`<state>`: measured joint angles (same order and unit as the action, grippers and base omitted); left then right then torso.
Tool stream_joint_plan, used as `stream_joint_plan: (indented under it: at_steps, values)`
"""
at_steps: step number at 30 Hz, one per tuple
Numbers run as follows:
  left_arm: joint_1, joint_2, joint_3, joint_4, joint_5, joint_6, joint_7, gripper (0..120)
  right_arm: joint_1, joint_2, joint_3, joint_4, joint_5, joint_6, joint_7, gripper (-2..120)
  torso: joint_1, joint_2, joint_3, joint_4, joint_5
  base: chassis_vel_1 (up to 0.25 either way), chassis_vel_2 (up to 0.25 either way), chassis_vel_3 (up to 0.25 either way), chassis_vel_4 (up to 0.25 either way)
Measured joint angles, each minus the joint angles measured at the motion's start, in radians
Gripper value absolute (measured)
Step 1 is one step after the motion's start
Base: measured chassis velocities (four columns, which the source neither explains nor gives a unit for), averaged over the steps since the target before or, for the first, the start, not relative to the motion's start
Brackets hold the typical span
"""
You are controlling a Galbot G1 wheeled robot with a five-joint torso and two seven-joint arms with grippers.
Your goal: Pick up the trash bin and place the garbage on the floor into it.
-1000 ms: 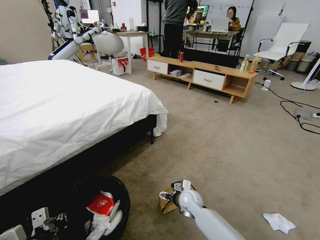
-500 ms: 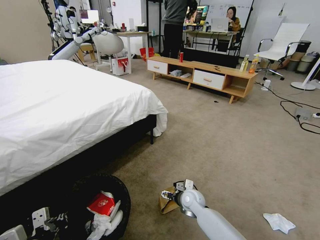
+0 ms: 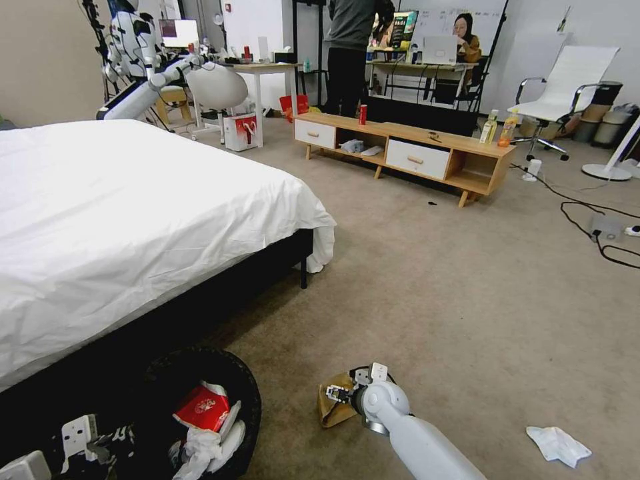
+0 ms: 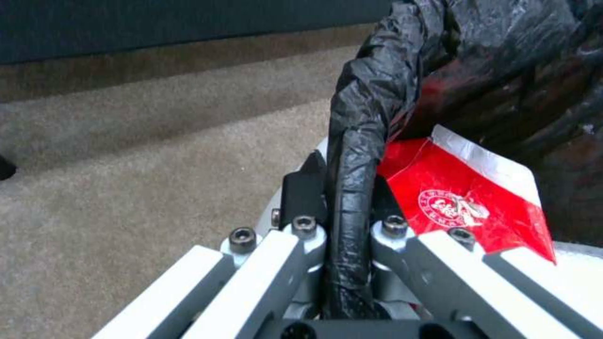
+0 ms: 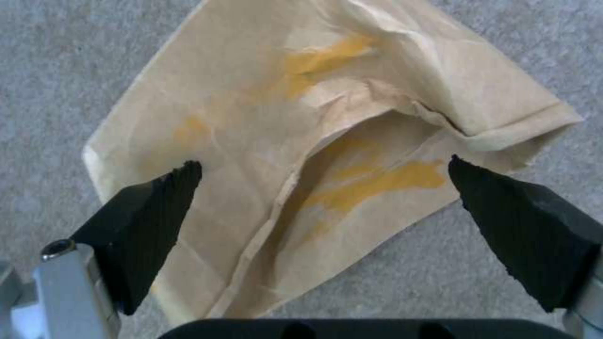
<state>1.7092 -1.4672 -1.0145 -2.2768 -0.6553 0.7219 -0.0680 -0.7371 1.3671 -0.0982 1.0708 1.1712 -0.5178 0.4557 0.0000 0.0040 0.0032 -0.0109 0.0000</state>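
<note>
The head camera looks forward and down across the carpet (image 3: 467, 280), while each wrist camera peers closely past its own fingers.

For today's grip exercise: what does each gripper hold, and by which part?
Left gripper: the trash bin, by its bag-covered rim. Right gripper: nothing, open over the brown paper bag.

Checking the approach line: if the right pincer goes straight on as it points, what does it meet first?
Most likely the crumpled brown paper bag on the carpet; the open right pincer straddles it.
</note>
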Motion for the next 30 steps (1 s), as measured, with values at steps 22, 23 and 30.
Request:
stream_joint_plan:
  at_steps: [22, 23, 30]
  values:
    - [0.004, 0.003, -0.001, 0.001, -0.001, 0.001, 0.0, 3, 0.025, 0.059, -0.014, -0.056, -0.052, 0.026, -0.075, 95, 0.0, 0.0, 0.0, 0.0001, 0.0, 0.0, 0.0, 0.0, 0.0]
    - [0.004, 0.001, 0.001, 0.001, 0.0, 0.001, 0.001, 3, 0.027, 0.061, -0.014, -0.06, -0.058, 0.029, -0.079, 93, 0.0, 0.0, 0.0, 0.0001, 0.0, 0.0, 0.0, 0.0, 0.0]
    - [0.003, -0.002, 0.005, 0.003, 0.002, 0.001, 0.003, 3, 0.04, 0.076, -0.012, -0.086, -0.084, 0.045, -0.104, 83, 0.0, 0.0, 0.0, 0.0001, 0.0, 0.0, 0.0, 0.0, 0.0]
